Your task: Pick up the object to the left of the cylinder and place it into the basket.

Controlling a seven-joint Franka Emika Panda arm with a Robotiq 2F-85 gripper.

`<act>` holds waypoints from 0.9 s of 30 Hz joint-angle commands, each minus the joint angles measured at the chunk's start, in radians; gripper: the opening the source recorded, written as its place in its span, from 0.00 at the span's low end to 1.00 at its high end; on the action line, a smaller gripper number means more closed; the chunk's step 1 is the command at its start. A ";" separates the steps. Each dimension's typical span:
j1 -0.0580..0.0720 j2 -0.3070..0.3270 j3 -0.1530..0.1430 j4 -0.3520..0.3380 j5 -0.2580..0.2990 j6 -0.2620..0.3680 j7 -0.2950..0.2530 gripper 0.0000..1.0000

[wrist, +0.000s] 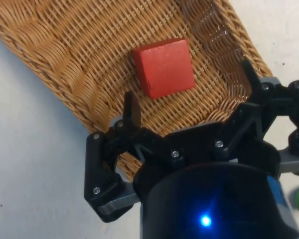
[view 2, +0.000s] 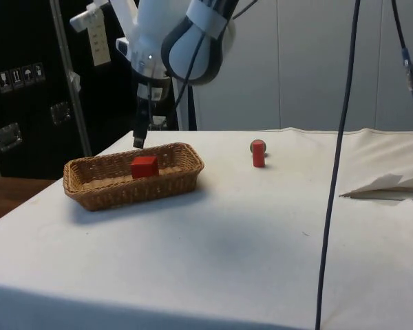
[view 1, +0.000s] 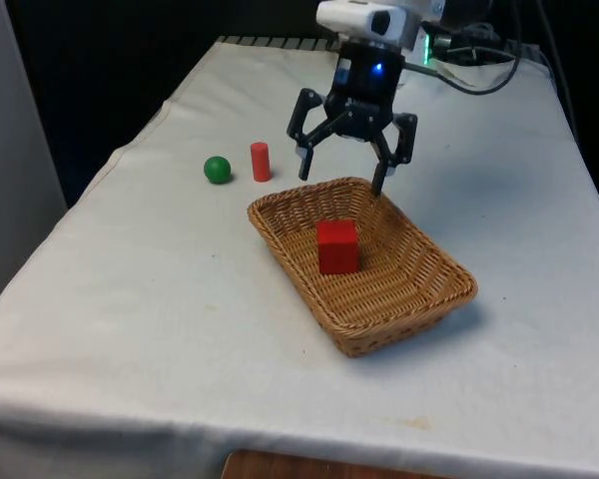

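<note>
Green, the ball point(view 1: 217, 169) sits untouched beside the cylinder point(view 1: 261, 161) near the table's point(view 1: 130, 329) far edge, so the gripper point(view 1: 341, 166), jaws wide and empty above the basket point(view 1: 280, 205), should travel across and descend centred.

Woven wicker basket point(view 1: 419, 289): tan-brown, with a plaited weave pattern across walls and floor. Inside the basket, cube-shaped wooden block point(view 1: 337, 246): uniform red, no markings. On the front view's left of the basket, upright short cylinder point(view 1: 261, 162): red. Small ball point(view 1: 217, 170) just beyond the cylinder from the basket: green. Cloth-covered table point(view 1: 160, 319): plain white. Two-finger gripper point(view 1: 341, 177) above the basket's far rim: black.
</note>
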 commanded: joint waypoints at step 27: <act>0.006 -0.113 -0.013 0.013 -0.009 -0.075 -0.021 1.00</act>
